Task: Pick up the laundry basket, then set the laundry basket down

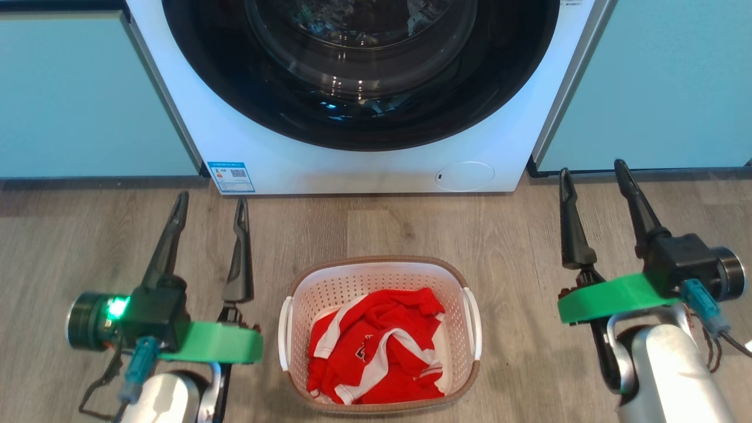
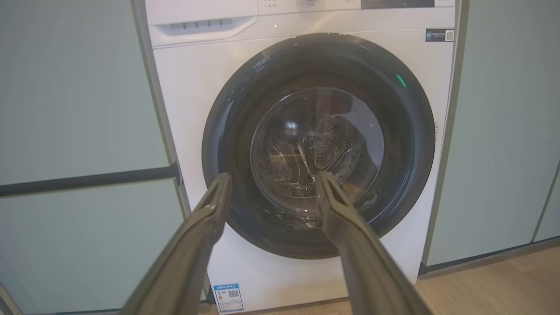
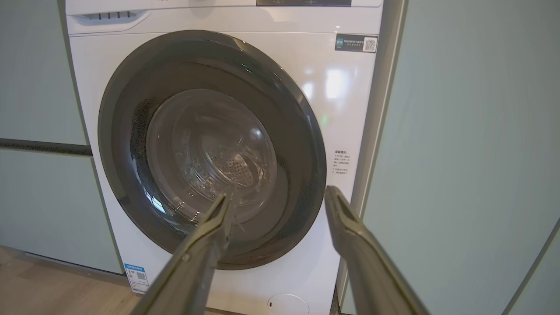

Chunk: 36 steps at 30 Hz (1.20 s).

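Nothing of the task looks done yet. The laundry basket [image 1: 380, 262] sits flat on the wood floor [image 1: 411, 226], so the lift and the set-down are both left to do.

In the head view, the left gripper [image 1: 212, 197] is at 9 o'clock from the basket. It is near the basket but does not touch it. Its two fingers are spread apart and hold nothing. They point to 12 o'clock, at the washing machine [image 1: 352, 170].

The basket is in the middle, at 6 o'clock from the machine, with a red and white shirt [image 1: 376, 346] inside. Its white handles are on its 9 and 3 o'clock sides, and nothing holds them.

The right gripper [image 1: 592, 167] is at 3 o'clock from the basket, a bit farther off. Its fingers are spread apart too, and it is empty. Most likely each gripper must next go in to a handle.
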Motion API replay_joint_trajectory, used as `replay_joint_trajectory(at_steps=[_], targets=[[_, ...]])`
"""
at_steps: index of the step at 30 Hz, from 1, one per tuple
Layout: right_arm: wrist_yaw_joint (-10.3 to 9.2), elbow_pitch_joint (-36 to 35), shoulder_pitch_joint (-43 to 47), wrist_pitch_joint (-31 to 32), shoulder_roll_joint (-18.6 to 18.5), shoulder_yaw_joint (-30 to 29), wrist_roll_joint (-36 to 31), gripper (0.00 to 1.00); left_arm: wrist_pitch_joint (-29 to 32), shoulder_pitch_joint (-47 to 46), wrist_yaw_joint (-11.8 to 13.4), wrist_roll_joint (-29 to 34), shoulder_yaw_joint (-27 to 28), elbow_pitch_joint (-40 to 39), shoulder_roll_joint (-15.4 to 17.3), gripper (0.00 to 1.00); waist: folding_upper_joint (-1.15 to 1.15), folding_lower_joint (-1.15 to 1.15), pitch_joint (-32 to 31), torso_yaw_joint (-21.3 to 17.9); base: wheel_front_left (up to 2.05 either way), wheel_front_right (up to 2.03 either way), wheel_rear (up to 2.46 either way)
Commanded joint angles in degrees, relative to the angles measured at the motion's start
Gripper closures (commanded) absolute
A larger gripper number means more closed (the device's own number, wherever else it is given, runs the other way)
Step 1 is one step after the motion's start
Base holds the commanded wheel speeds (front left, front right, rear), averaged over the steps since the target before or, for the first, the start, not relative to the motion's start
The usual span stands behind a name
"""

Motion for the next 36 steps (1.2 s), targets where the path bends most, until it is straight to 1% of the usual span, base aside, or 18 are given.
replay_joint_trajectory(at_steps=[1,5,9,12,15,17,24,36], targets=[[0.17,-1.63,-1.20,-0.88,-0.52,1.18,-0.82,0.00,-0.60,-1.54,-0.46,1.38,2.66,-1.46,0.12,0.00,0.00,0.00,-0.01,0.02,0.00,0.00,0.00],[0.17,1.73,-0.33,-0.90,-0.52,0.28,2.69,0.00,-0.62,0.08,-5.09,-0.45,6.27,3.51,-2.95,0.00,0.00,0.00,-0.19,-0.01,0.00,0.00,0.00],[0.17,6.16,0.20,-0.90,-0.52,0.98,2.82,0.00,-0.62,1.10,-9.89,-0.98,8.40,9.57,-5.08,0.00,0.00,0.00,-0.33,-0.12,0.00,0.00,0.00],[0.17,7.96,-0.05,-0.90,-0.52,0.87,2.92,0.00,-0.62,0.72,-11.84,-0.17,9.87,12.10,-6.24,0.00,0.00,0.00,-0.24,-0.17,0.00,0.00,0.00],[0.17,8.86,-0.24,-0.90,-0.52,0.86,3.26,0.00,-0.62,0.38,-13.27,0.41,11.17,13.87,-7.20,0.00,0.00,0.00,-0.23,-0.27,0.00,0.00,0.00],[0.17,9.11,-0.36,-0.90,-0.52,1.06,3.25,0.00,-0.62,0.12,-13.72,1.08,12.01,14.27,-7.65,0.00,0.00,0.00,-0.18,-0.33,0.00,0.00,0.00],[0.17,9.28,-0.75,-0.90,-0.52,1.38,2.99,0.00,-0.62,0.24,-13.71,4.02,13.53,12.59,-8.53,0.00,0.00,0.00,-0.12,-0.41,0.00,0.00,0.00],[0.17,9.40,-0.80,-0.90,-0.52,1.54,2.61,0.00,-0.62,0.60,-14.09,4.61,13.74,13.22,-8.91,0.00,0.00,0.00,-0.18,-0.25,0.00,0.00,0.00]])
